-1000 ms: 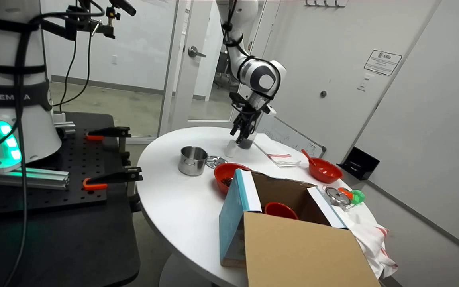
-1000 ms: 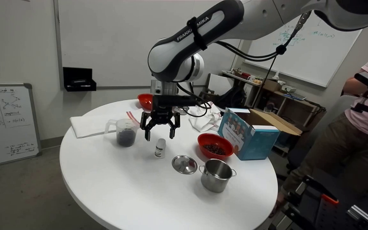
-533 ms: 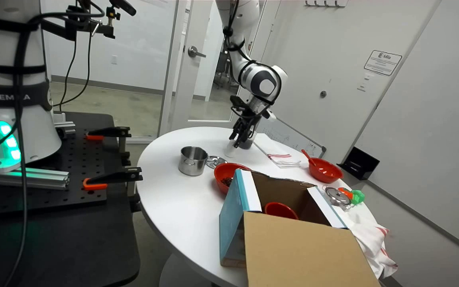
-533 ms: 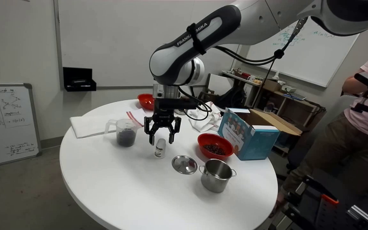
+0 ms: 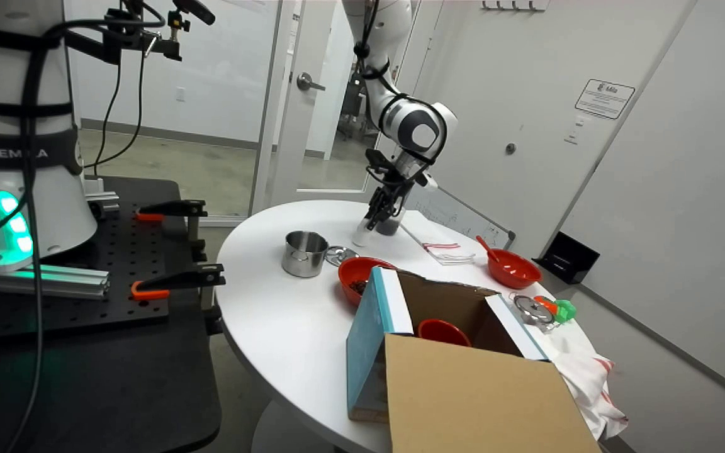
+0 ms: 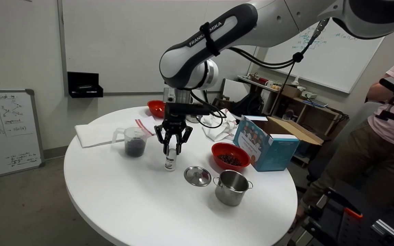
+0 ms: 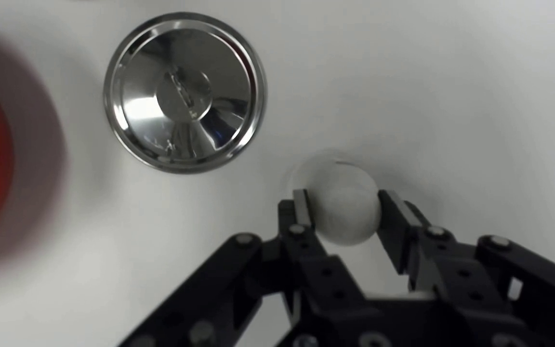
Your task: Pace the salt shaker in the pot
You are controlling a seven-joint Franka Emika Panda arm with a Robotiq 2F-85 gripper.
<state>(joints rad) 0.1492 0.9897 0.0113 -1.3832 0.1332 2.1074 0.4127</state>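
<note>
In the wrist view the pincer pinches the salt shaker near the lid, likely the grasping step. In both exterior views the pot stands just beside the lid; a lift and carry past it should come next. In an exterior view the fingers, spread half a second ago, now clasp the shaker.

In an exterior view, we find the forearm sloping down to the wrist, which stands above the gripper. The gripper points downward. A black strap crosses the forearm. In the wrist view, we observe both fingers drawn in and clamped from opposite sides, standing slightly apart. In an exterior view, we locate the base well apart from the gripper, its lights green.
</note>
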